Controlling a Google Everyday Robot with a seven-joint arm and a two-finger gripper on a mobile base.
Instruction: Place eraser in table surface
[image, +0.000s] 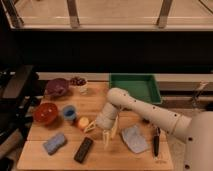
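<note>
The eraser (83, 149) is a flat black block lying on the table surface (100, 102), near the front edge and right of the blue sponge (54, 143). My gripper (103, 132) hangs low over the tabletop, just right of and behind the eraser and apart from it. The white arm (145, 112) reaches in from the lower right. Nothing shows in the gripper.
A green tray (135, 88) stands at the back right. A purple bowl (57, 87), a small bowl of dark fruit (78, 82), a red bowl (46, 113), a blue cup (69, 113) and an orange fruit (82, 123) stand at left. A grey cloth (134, 139) and a black-handled tool (156, 141) lie at right.
</note>
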